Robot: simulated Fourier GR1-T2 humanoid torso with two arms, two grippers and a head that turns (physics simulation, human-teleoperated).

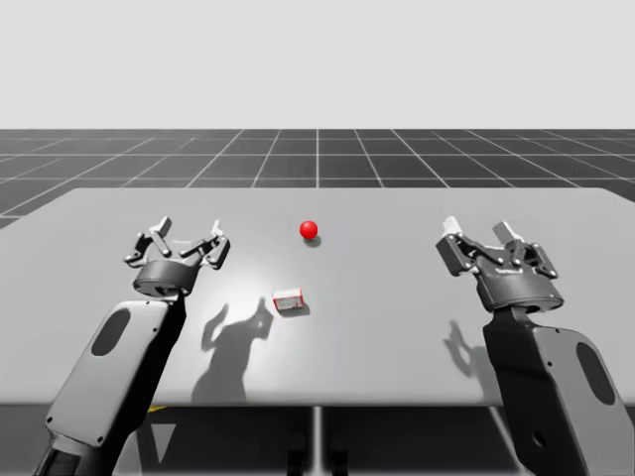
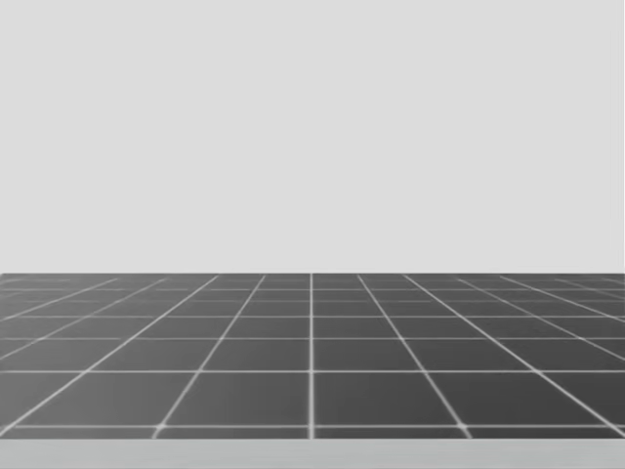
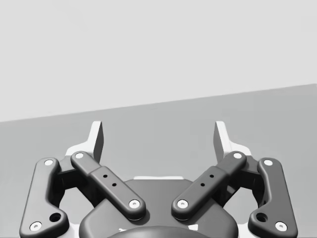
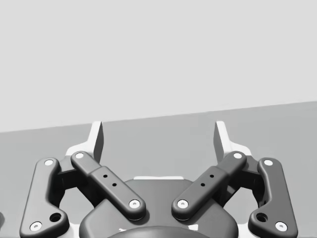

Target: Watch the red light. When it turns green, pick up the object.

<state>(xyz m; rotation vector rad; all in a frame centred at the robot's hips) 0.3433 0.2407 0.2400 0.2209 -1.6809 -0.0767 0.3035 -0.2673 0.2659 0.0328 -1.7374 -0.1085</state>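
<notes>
A red ball-shaped light (image 1: 309,230) glows red on the grey table (image 1: 397,297), near its middle. In front of it lies a small red and white box (image 1: 288,298). My left gripper (image 1: 189,232) hovers open to the left of the box, a good way off. My right gripper (image 1: 480,231) hovers open at the right side of the table, far from the box. In the wrist views, the left gripper (image 3: 158,141) and the right gripper (image 4: 158,141) each have fingers spread wide with only bare table between them.
The table's far edge (image 2: 312,451) shows at the bottom of the head view, with a dark gridded floor (image 2: 312,352) beyond it. Shadows of both arms fall on the table near its front edge.
</notes>
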